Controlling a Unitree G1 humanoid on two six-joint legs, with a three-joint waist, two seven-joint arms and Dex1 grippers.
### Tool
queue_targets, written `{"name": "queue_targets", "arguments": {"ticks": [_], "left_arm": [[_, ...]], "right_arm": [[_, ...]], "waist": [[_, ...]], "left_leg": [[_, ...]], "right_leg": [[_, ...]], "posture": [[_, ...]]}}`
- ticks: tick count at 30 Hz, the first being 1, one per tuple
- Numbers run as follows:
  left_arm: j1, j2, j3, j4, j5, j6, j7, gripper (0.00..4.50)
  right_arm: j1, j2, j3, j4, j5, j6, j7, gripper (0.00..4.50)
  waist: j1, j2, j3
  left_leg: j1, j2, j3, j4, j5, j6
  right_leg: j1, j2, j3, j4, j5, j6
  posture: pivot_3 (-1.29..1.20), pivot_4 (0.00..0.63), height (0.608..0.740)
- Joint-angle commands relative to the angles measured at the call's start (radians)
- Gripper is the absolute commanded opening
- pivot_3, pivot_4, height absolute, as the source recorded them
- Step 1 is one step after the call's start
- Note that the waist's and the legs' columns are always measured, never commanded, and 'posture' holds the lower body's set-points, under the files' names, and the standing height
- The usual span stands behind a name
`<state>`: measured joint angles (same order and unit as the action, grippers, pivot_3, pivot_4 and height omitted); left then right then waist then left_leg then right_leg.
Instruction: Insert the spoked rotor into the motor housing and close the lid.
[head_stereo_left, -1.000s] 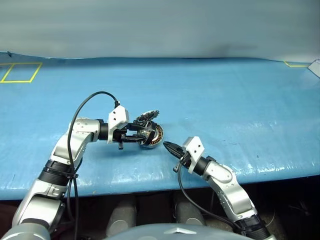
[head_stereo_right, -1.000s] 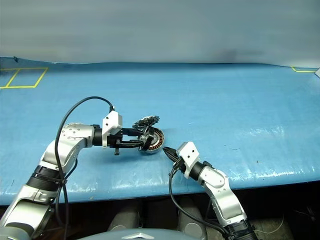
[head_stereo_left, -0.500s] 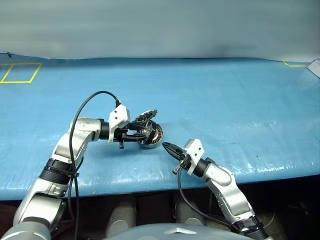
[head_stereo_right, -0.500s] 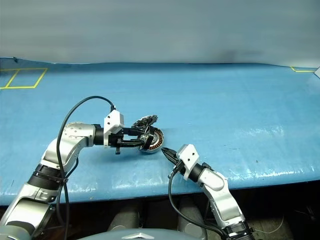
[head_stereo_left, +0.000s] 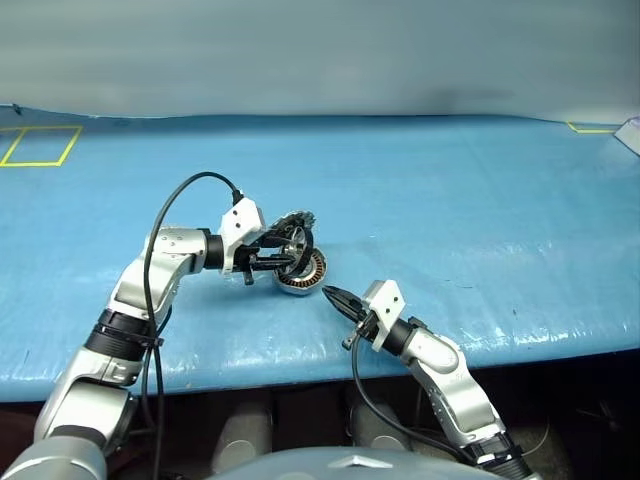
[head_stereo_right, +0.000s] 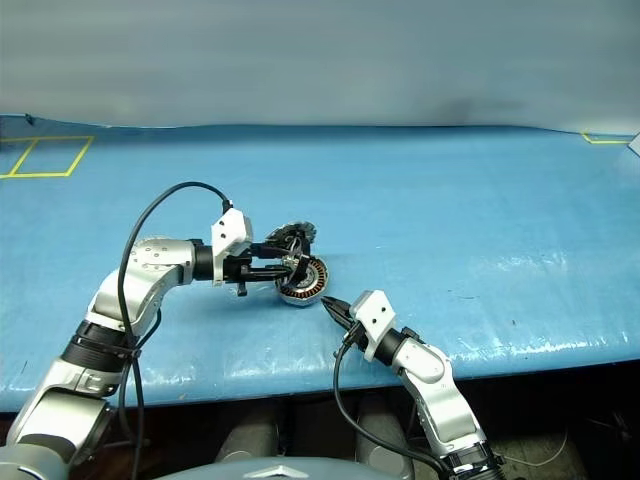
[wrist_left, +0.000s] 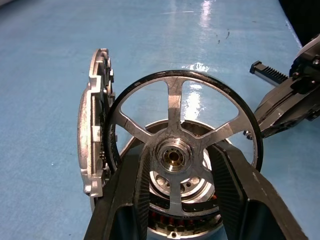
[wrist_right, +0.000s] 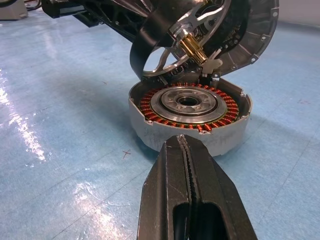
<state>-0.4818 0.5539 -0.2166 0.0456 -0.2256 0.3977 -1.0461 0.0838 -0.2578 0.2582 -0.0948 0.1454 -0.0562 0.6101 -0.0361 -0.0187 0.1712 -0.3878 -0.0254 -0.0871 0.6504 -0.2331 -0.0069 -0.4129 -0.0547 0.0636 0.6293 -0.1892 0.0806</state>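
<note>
The motor housing (wrist_right: 187, 102), a flat round case with copper windings around a silver hub, lies on the blue table (head_stereo_left: 450, 200). Its silvery notched lid (wrist_left: 95, 130) stands upright at the housing's far edge. My left gripper (wrist_left: 176, 150) is shut on the hub of the spoked rotor (wrist_left: 175, 107), a dark-rimmed wheel with silver spokes. It holds the rotor (head_stereo_left: 297, 242) tilted just above the housing (head_stereo_left: 305, 275), against the raised lid. My right gripper (head_stereo_left: 330, 292) is shut and empty. Its tip (wrist_right: 186, 150) points at the housing's near wall, a short gap away.
A yellow taped square (head_stereo_left: 40, 145) marks the table's far left, and a yellow corner mark (head_stereo_left: 590, 128) the far right. The table's front edge (head_stereo_left: 300, 365) runs just below both arms. A black cable (head_stereo_left: 190, 190) loops over the left wrist.
My left wrist has turned slightly and carried the rotor a touch back toward the lid, baring more of the housing. The right gripper has stayed where it was.
</note>
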Motion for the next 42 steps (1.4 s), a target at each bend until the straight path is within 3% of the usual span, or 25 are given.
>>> {"name": "queue_targets", "arguments": {"ticks": [1,19,42], "left_arm": [[-0.027,-0.002,-0.01,0.0,0.027,-0.036,0.003,1.55],[-0.044,0.032,-0.047,0.025,0.085,-0.084,-0.078,1.55],[-0.184,0.032,-0.079,0.128,0.134,-0.135,-0.169,1.55]], "right_arm": [[0.002,0.006,-0.009,-0.023,0.006,-0.019,-0.005,0.0],[0.011,0.008,-0.01,-0.013,0.005,-0.016,-0.02,0.0],[0.023,0.034,0.001,-0.002,-0.012,-0.028,-0.039,0.0]], "waist": [[-0.001,0.0,0.0],[-0.001,0.0,0.0],[-0.001,0.0,0.0]], "left_leg": [[0.0,0.0,0.0,0.0,0.0,0.0],[0.0,0.0,0.0,0.0,0.0,0.0],[0.0,0.0,0.0,0.0,0.0,0.0]], "right_leg": [[0.0,0.0,0.0,0.0,0.0,0.0],[0.0,0.0,0.0,0.0,0.0,0.0],[0.0,0.0,0.0,0.0,0.0,0.0]], "posture": [[0.0,0.15,0.74],[0.0,0.15,0.74],[0.0,0.15,0.74]]}}
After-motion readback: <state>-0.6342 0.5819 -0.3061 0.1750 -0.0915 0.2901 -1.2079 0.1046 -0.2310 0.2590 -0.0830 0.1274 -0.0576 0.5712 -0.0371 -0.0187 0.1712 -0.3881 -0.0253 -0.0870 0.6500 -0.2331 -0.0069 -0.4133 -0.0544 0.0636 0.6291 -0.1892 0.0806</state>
